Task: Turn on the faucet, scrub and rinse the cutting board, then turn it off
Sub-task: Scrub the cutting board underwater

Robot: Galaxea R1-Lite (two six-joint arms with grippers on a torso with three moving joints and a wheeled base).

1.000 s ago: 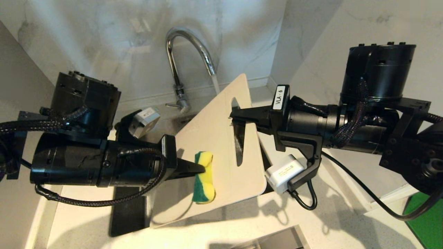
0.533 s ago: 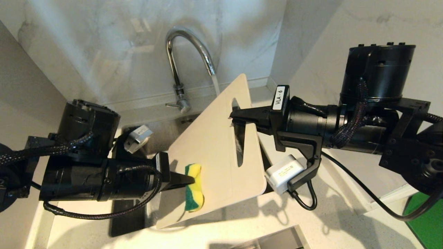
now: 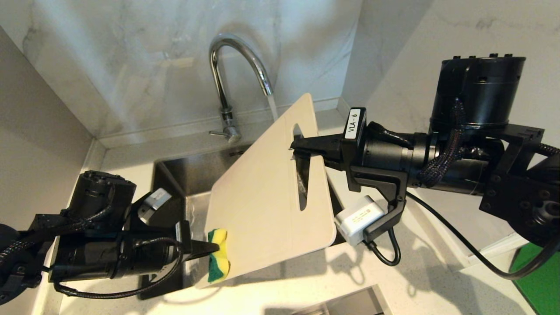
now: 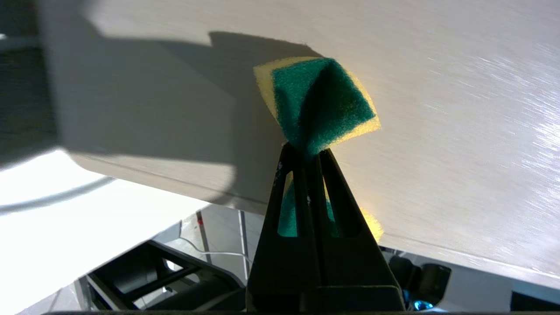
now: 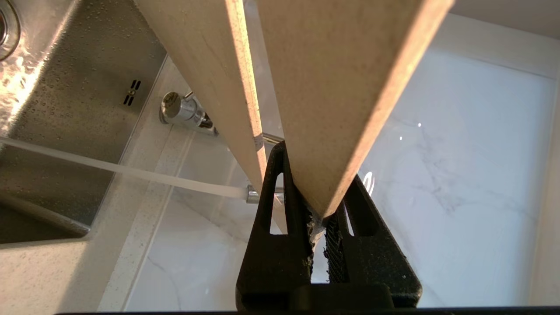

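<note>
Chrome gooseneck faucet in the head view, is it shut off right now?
No, a stream of water runs from the arched spout of the chrome gooseneck faucet down behind the cream-white plastic cutting board.

Kitchen: steel sink point(image 3: 192, 175), marble backsplash point(image 3: 131, 65)

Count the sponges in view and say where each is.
1. The green-and-yellow sponge is pinched in the left pincer, against the lower corner of the cutting board over the sink. Others may be hidden behind the board.
</note>
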